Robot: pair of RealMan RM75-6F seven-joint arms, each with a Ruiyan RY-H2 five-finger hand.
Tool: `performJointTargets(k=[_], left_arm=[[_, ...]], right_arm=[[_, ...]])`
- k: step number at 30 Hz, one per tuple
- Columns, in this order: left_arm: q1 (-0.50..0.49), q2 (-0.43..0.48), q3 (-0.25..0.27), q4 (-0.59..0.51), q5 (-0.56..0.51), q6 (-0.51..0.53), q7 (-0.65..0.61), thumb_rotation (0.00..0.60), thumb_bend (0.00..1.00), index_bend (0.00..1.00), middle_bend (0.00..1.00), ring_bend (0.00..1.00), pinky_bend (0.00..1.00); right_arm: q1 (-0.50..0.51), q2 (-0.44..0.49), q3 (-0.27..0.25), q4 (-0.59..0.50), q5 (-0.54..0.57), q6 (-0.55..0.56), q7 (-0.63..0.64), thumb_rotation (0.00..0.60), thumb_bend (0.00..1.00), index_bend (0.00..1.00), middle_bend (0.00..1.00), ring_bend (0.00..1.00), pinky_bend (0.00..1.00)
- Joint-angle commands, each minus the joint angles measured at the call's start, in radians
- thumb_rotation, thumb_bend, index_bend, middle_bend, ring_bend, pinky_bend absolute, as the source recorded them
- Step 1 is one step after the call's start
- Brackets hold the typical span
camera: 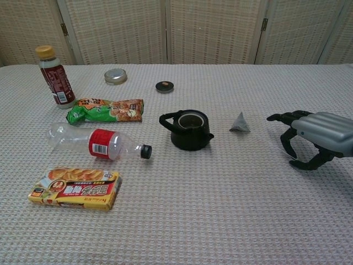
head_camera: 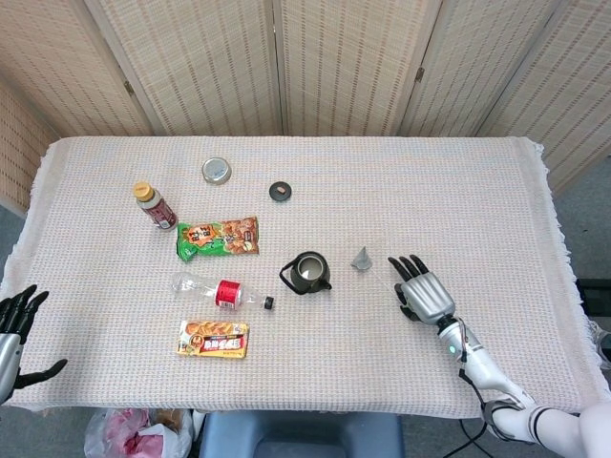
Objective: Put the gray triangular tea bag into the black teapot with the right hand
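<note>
A table draped in a pale woven cloth (head_camera: 477,191) is filling both views, with folding screens standing behind it. Near the middle, the black teapot (head_camera: 307,273) is sitting upright with its lid off and its mouth open to the ceiling. Just to its right, on the bare cloth, the gray triangular tea bag (head_camera: 362,257) is resting on its base, point upward, apart from the pot and held only by its string.

The right hand (head_camera: 421,291) is hovering a little to the right of the tea bag, palm down, fingers spread and gently curled, holding the tea bag's string tag. In the chest view the same right hand (camera: 309,138) is showing its dark fingertips (camera: 274,117) reaching toward the tea bag (camera: 240,123) without meeting it. The left hand (head_camera: 13,329) is waiting at the table's near left edge, fingers apart and empty, well away from the work.

Judging by this, the approach step is done and the grasp on the string tag is made. The next move seems to call for raising the right hand to lift the small pyramid by its string, then carrying it across to the teapot (camera: 189,130) and letting it fall through the opening.

Left of the pot, a clear plastic bottle (head_camera: 218,291) is lying on its side, and a green snack packet (head_camera: 218,237) is lying beyond it
</note>
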Motion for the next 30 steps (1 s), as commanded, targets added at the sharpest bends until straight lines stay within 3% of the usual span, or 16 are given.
performJointTargets(k=[1,10,20,30], left_arm=[[0.000,-0.003,-0.001,0.003,0.002,0.003,0.000,0.600,0.13,0.00,0.00,0.00,0.07],[-0.001,-0.005,0.002,0.006,0.010,0.007,0.003,0.600,0.13,0.00,0.00,0.00,0.07],[-0.005,-0.007,0.009,-0.002,0.024,0.003,0.025,0.600,0.13,0.00,0.00,0.00,0.07],[-0.012,0.002,0.011,-0.008,0.019,-0.015,0.014,0.600,0.13,0.00,0.00,0.00,0.07]], right_arm=[[-0.001,0.001,0.003,-0.002,-0.001,0.010,0.005,0.600,0.31,0.66,0.04,0.00,0.00],[-0.007,0.059,0.038,-0.087,-0.014,0.096,-0.005,0.600,0.31,0.66,0.05,0.00,0.00],[0.013,0.193,0.122,-0.308,0.003,0.164,-0.117,0.600,0.31,0.67,0.06,0.00,0.00],[0.046,0.266,0.204,-0.474,0.035,0.199,-0.235,0.600,0.30,0.67,0.06,0.00,0.00]])
